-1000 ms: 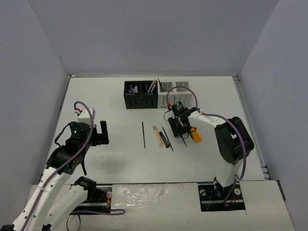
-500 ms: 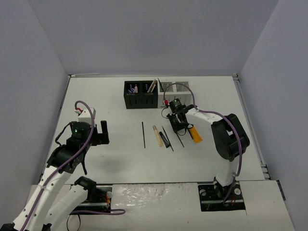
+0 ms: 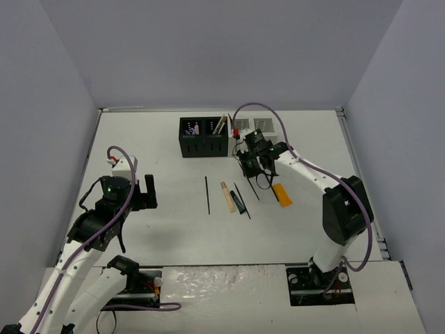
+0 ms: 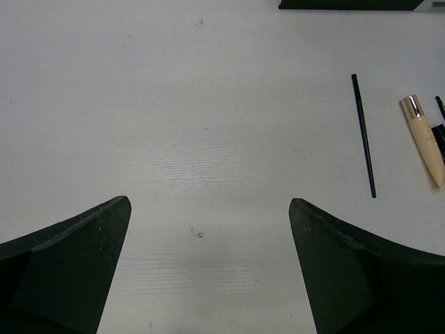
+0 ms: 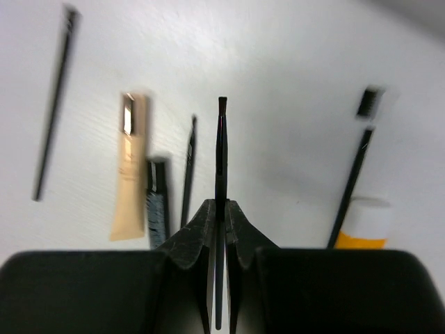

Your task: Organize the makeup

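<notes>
**Risk, near:** the right jaws are closed on a thin black wooden pencil (image 5: 221, 153), pinched narrowly at bottom centre of the wrist view. You have little contact there, so the pencil may pivot or slide out on a quick swing.

**Risk, farther:** its long free end may catch the rim of the black slotted organizer box (image 3: 203, 137) or the white slotted organizer box (image 3: 259, 124), upper centre overhead, if you come in low or tilted.

**Position:** the pencil runs straight between the right jaws, tip pointing up the frame, apparently clear of the worktop (image 5: 278, 69). On the worktop below lie a tan tube (image 5: 128, 181), a small black tube (image 5: 158, 202) and a flat orange tube (image 5: 365, 236).

**Left jaws:** wide apart, empty, lower left overhead.
</notes>
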You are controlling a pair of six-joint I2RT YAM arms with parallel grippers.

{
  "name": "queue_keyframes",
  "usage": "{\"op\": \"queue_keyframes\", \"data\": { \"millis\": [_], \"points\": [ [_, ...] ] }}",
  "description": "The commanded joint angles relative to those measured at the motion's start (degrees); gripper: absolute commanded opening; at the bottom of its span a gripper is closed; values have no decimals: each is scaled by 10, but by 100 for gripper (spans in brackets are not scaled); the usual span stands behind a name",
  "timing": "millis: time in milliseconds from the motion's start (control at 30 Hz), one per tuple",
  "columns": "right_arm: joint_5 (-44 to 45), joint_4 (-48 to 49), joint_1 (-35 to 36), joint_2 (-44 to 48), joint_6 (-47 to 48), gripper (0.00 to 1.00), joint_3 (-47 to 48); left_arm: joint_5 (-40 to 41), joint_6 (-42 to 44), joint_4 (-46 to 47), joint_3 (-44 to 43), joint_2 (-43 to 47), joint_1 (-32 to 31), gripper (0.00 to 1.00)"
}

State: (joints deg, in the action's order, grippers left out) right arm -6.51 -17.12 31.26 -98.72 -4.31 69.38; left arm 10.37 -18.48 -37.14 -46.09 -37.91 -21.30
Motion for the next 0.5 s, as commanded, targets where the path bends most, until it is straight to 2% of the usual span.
{"op": "queue_keyframes", "data": {
  "millis": [0, 200, 333, 400, 467],
  "points": [
    [8, 52, -2, 72, 29, 0, 114, 4, 7, 22, -13, -6, 5, 97],
    [19, 237, -22, 90, 41, 0, 141, 4, 7, 21, -12, -4, 6, 97],
    [30, 388, -27, 100, 61, 0, 111, 4, 7, 23, -12, -5, 6, 97],
    [26, 501, -30, 94, 76, 0, 91, 4, 7, 23, -12, -5, 7, 97],
    [24, 563, -33, 79, 92, 0, 81, 4, 7, 23, -11, -5, 6, 97]
  ]
}}
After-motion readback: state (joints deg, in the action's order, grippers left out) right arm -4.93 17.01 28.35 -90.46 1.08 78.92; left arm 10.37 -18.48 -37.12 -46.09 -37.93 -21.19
